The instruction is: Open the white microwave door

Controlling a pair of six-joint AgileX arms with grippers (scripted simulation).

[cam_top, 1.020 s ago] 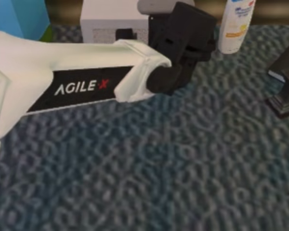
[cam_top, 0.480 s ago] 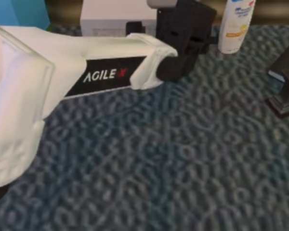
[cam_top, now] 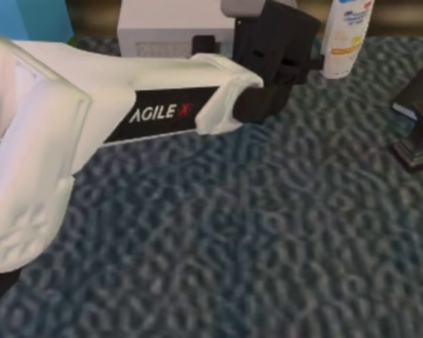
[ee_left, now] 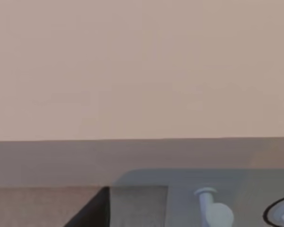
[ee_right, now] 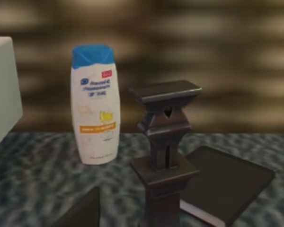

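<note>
The white microwave (cam_top: 166, 24) stands at the table's back edge, left of centre. A strip of the door's mesh window (cam_top: 162, 49) shows on its front, just behind my left arm. My left gripper (cam_top: 271, 32), a black block, is up against the microwave's front right end, where it covers the knob panel. In the left wrist view the microwave's front is very close, with one silver knob (ee_left: 213, 213), the rim of a second (ee_left: 281, 215) and a piece of the door's window (ee_left: 138, 207). My right gripper is outside the top view.
A white shampoo bottle (cam_top: 345, 35) with a blue cap stands just right of my left gripper. A dark wooden stand (cam_top: 416, 127) on a dark base sits at the right edge. A blue block (cam_top: 25, 17) fills the back left corner. Patterned blue-grey cloth (cam_top: 268, 232) covers the table.
My left arm has swung farther in over the table. Its gripper moved back and slightly right, closer to the microwave's front. The shampoo bottle and the stand have not moved.
</note>
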